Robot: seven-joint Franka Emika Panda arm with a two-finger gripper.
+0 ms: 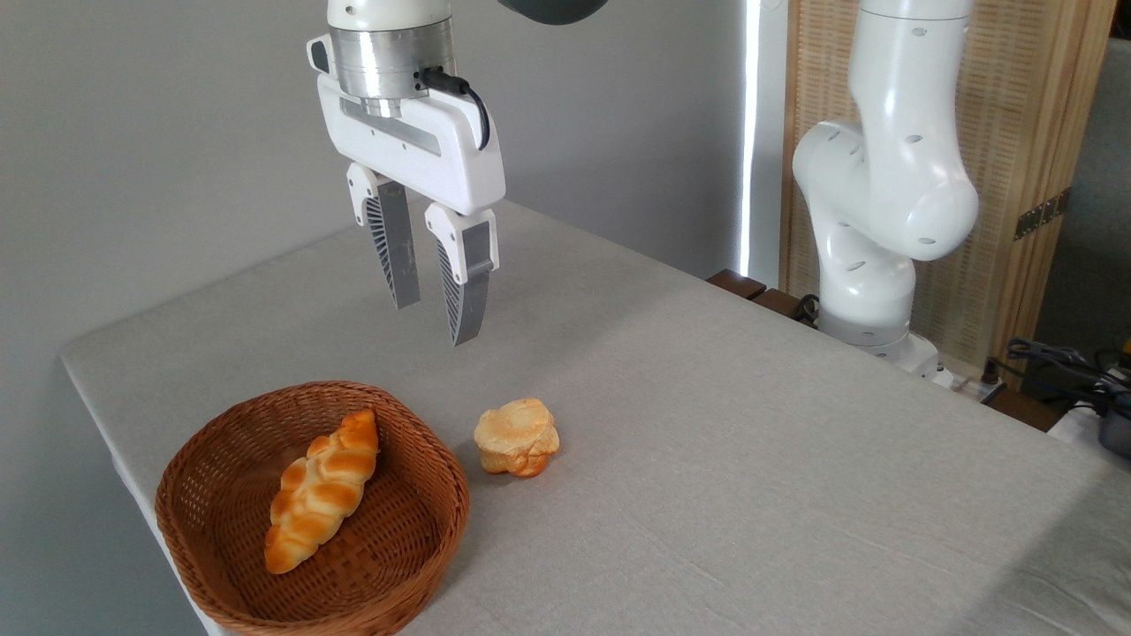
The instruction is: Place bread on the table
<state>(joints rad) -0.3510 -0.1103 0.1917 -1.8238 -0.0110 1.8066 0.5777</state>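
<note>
The bread (322, 491), a braided golden loaf, is found lying inside the wicker basket (212, 459) at the near left corner of the table (751, 459). A small pale bun (517, 436) is seated on the cloth just right of the basket. The gripper (435, 322) is suspended above and behind both, fingers parted and nothing held. The arm's base (870, 300) is mounted at the table's far right edge.

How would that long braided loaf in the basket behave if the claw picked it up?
The braided loaf looks glossy, so the open gripper might slip on its crust. Being long with tapered ends, it would probably tilt unless gripped mid-length. It leans on the sloped wall of the basket, so a nudge may slide it.
</note>
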